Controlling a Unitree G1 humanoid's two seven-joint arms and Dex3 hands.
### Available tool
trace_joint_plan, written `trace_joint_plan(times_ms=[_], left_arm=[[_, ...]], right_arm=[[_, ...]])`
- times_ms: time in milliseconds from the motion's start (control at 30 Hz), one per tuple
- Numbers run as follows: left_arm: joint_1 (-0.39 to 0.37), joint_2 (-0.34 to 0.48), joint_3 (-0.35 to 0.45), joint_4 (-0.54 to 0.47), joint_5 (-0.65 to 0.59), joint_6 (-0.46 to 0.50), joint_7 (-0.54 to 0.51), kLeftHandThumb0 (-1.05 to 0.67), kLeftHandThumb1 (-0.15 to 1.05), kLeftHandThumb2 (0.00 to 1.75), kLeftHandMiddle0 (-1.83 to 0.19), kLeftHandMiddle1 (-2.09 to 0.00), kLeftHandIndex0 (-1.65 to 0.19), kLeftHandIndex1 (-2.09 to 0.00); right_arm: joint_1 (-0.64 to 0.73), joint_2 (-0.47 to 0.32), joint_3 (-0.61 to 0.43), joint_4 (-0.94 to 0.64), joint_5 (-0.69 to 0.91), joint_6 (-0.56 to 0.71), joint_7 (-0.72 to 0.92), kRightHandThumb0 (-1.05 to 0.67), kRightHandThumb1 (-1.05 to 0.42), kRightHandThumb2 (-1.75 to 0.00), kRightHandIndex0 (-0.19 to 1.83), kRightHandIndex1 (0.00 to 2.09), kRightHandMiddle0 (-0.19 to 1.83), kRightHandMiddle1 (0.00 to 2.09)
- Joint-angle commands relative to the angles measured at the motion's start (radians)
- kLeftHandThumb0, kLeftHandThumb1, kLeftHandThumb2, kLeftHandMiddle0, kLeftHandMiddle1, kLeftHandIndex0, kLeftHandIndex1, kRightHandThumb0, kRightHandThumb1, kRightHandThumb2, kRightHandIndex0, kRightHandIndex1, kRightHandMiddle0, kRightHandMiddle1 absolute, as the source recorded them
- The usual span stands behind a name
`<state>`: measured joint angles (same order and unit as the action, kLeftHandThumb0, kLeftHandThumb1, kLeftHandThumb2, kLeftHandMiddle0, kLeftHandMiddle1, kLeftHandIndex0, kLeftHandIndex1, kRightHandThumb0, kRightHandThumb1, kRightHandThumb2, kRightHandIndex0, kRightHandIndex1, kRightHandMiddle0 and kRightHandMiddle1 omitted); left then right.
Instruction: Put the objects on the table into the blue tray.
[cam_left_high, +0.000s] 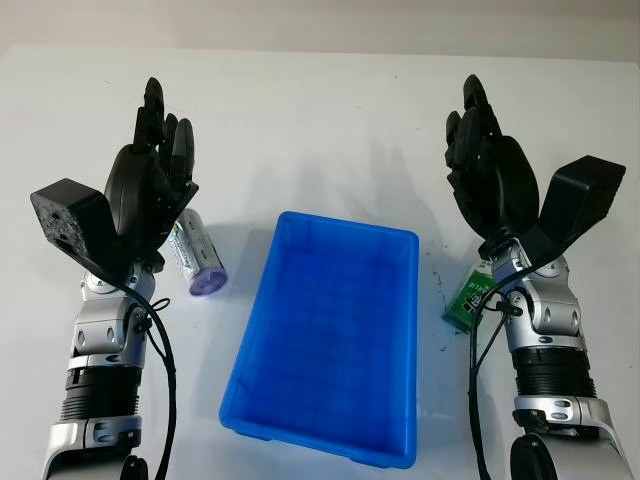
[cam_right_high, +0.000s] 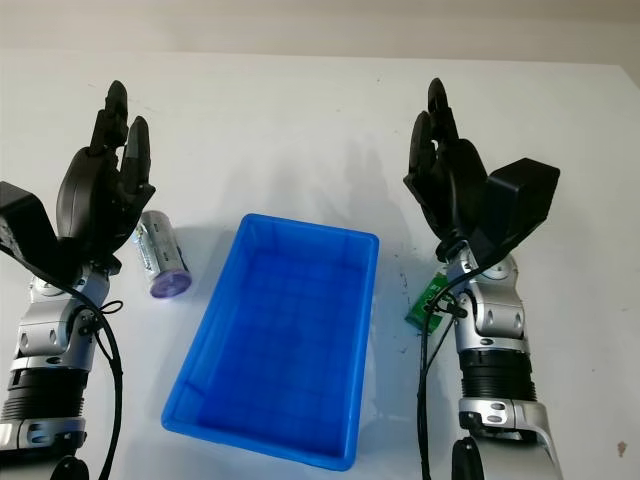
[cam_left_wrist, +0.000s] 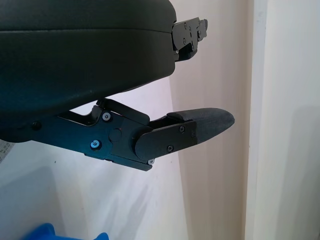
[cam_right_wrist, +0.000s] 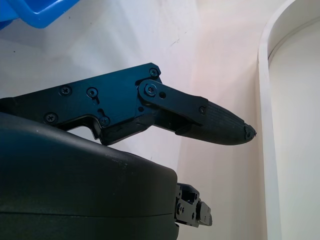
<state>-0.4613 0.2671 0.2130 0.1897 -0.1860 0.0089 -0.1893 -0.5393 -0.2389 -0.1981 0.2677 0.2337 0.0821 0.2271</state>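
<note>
While tray centered, bottle beside left robot hand

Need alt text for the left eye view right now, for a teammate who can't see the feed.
An empty blue rectangular plastic tray sits mid-table between two open black robot hands. The left robot hand is above a silver cylindrical can with a purple cap; the right robot hand is raised, and a small green packet lies beside its wrist.

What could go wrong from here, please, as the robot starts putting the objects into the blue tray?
The silver cylindrical can with a purple end lies on its side beside the open left hand, so a nudge might roll it away. The small green packet sits partly under the right forearm, behind the open right hand, so reaching it may be awkward or push it against the blue plastic tray.
</note>
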Motion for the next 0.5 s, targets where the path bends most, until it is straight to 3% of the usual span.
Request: trace_joint_plan(times_ms=[0,467], left_arm=[[0.017,0.007,0.004,-0.03,-0.002,0.007,0.0,-0.69,1.05,0.63,0.19,0.0,0.19,0.0],[-0.034,0.01,-0.001,0.03,0.008,-0.005,-0.006,-0.69,1.05,0.62,0.19,0.0,0.19,0.0]], right_arm=[[0.024,0.003,-0.005,-0.034,0.006,0.012,-0.005,-0.74,-1.05,-0.74,-0.19,0.0,-0.19,0.0],[-0.016,-0.017,-0.006,-0.009,0.015,0.042,0.012,-0.75,-1.05,-0.71,-0.19,0.0,-0.19,0.0]])
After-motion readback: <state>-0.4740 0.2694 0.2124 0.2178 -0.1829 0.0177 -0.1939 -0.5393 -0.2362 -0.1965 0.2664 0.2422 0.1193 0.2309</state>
